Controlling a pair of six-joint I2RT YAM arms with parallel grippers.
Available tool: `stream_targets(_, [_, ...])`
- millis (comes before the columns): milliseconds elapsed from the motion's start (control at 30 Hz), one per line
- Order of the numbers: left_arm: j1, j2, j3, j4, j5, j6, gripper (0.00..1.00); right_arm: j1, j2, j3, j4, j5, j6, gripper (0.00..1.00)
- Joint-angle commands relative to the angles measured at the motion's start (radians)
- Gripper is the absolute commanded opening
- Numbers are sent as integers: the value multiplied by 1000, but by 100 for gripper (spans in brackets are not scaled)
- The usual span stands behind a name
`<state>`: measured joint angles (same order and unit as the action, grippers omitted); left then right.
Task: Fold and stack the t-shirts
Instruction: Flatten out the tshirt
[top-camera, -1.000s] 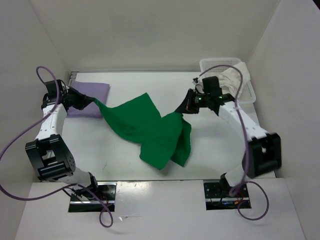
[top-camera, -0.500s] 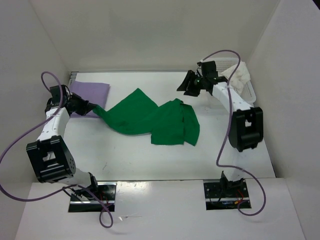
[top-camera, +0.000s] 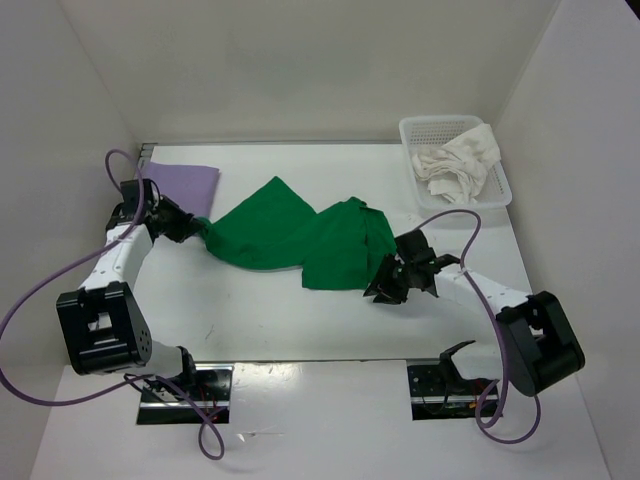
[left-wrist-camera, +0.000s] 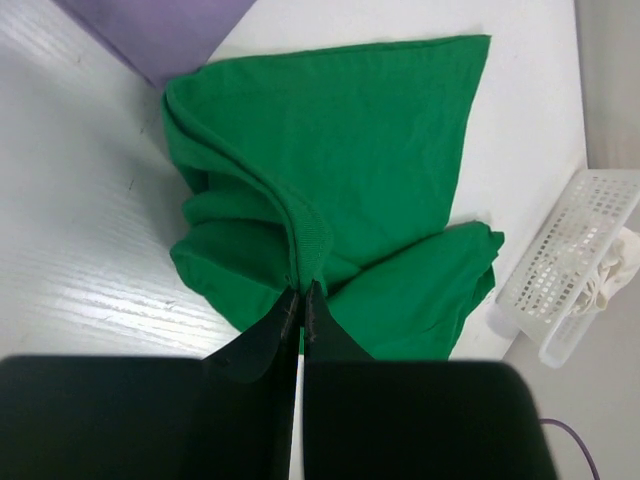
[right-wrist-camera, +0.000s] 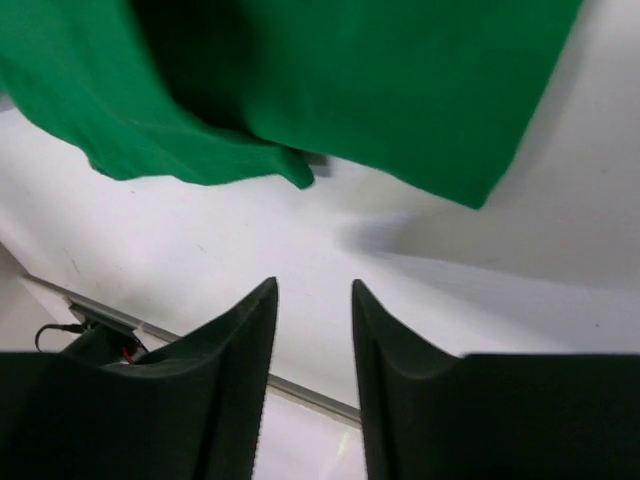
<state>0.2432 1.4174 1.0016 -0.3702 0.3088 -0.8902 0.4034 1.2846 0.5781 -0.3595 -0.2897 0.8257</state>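
Purple t-shirt (top-camera: 190, 182): we see it lying flat in the far-left corner of the tabletop (top-camera: 250, 310).
Left pincer (left-wrist-camera: 302, 300): closed tight; we see it pinching a ribbed edge at the green t-shirt's left end, just beside the purple one.
Green t-shirt (top-camera: 290, 235): rumpled, spread across the tabletop's middle.
Right pincer (right-wrist-camera: 313, 300): jaws partly apart with nothing between them, low over bare tabletop just off the green t-shirt's near-right edge.
White t-shirt (top-camera: 455, 160): crumpled inside the basket (top-camera: 440, 121) in the far-right corner.
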Motion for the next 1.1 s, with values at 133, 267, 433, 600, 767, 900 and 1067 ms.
stream_targets(133, [-25, -26, -21, 37, 21, -1, 0, -3, 61, 2, 174, 78, 15, 44])
stream_targets(267, [-25, -35, -31, 48, 30, -1, 0, -3, 102, -21, 241, 127, 24, 45])
stream_targets(433, [-25, -44, -40, 48, 39, -1, 0, -3, 144, -21, 280, 136, 24, 40])
stream_targets(600, [-25, -54, -49, 57, 39, -1, 0, 8, 154, -21, 289, 150, 15, 33])
stream_targets(767, [-25, -54, -49, 66, 39, -10, 0, 17, 179, 9, 289, 141, 6, 17])
stream_targets(900, [-25, -63, -58, 66, 39, -10, 0, 17, 153, 32, 252, 119, 6, 6])
stream_targets(1067, [-45, -63, -29, 77, 39, -19, 0, 17, 6, 150, 90, 81, 24, 0])
